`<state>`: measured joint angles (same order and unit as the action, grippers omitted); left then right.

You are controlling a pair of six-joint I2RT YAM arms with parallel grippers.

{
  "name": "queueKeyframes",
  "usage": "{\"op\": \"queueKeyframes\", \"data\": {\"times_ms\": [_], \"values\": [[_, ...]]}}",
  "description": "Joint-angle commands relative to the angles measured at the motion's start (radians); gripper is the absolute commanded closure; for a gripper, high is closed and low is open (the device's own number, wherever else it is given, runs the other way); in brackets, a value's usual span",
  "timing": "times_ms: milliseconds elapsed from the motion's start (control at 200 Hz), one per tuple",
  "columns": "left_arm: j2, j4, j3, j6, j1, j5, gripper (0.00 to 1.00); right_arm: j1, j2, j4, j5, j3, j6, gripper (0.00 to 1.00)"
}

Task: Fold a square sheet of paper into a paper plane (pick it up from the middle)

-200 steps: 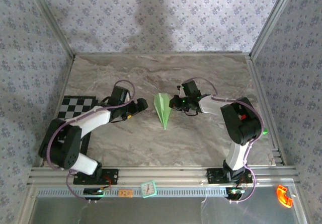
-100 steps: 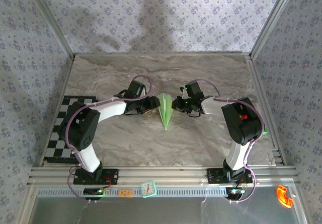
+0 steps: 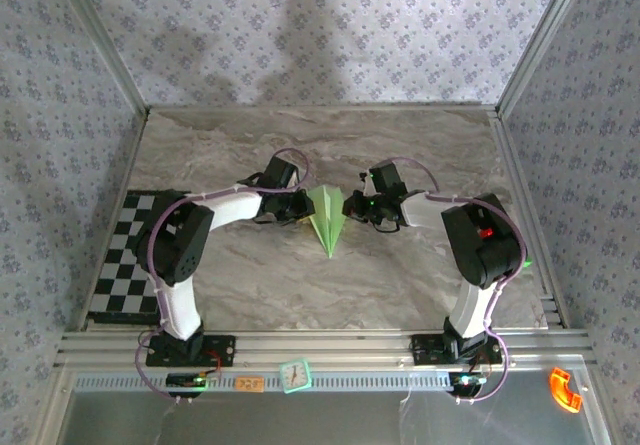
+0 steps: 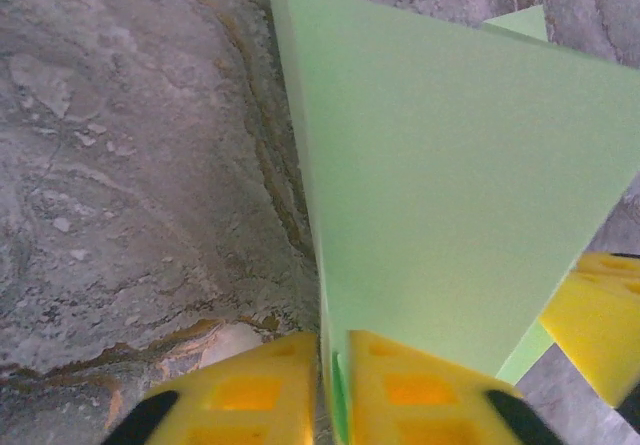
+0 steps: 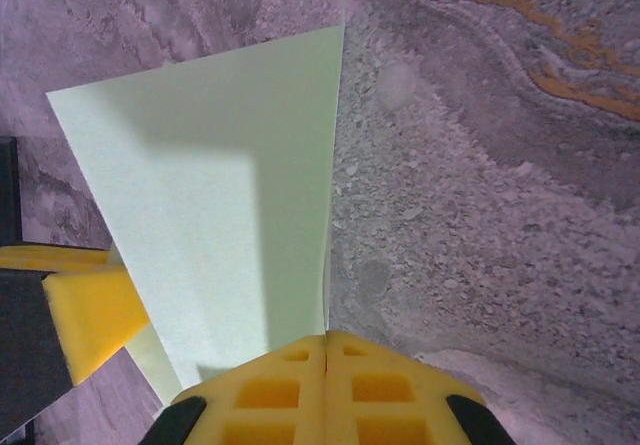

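Note:
The pale green sheet of paper is folded into a narrow, dart-shaped paper plane (image 3: 326, 220). It stands at the middle of the marble table with its nose toward the near edge. My left gripper (image 3: 303, 210) is shut on its left side. In the left wrist view the green paper plane (image 4: 450, 185) runs edge-on between the yellow fingers of the left gripper (image 4: 333, 365). My right gripper (image 3: 350, 208) is shut on the right side. The right wrist view has the paper plane (image 5: 220, 215) entering the closed right gripper (image 5: 327, 360).
A black-and-white checkered mat (image 3: 130, 255) lies at the table's left edge. A small bright green block (image 3: 526, 261) sits by the right wall behind the right arm. Patterned walls close in three sides. The aluminium rail (image 3: 320, 345) runs along the front.
My left arm has swung right, off the checkered mat and up to the paper, and its jaws have closed on the paper's left side. The right gripper has stayed shut in place.

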<state>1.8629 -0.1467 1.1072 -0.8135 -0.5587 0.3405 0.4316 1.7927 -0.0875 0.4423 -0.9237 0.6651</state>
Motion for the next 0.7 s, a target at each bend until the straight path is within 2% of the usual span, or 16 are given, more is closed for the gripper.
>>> {"op": "queueKeyframes", "data": {"times_ms": [0, 220, 515, 694], "values": [[-0.034, -0.017, 0.001, 0.01, 0.004, -0.025, 0.89, -0.014, -0.042, -0.012, -0.003, 0.019, 0.01, 1.0], [-0.105, 0.071, -0.066, 0.014, 0.023, -0.019, 0.91, -0.035, -0.062, -0.044, -0.014, 0.045, 0.022, 1.0], [-0.065, 0.158, -0.104, -0.041, 0.038, 0.036, 0.85, -0.033, -0.022, -0.069, -0.002, 0.046, 0.028, 1.0], [-0.049, 0.167, -0.104, -0.039, 0.045, 0.051, 0.86, -0.031, -0.002, -0.069, 0.011, 0.039, 0.024, 1.0]]}}
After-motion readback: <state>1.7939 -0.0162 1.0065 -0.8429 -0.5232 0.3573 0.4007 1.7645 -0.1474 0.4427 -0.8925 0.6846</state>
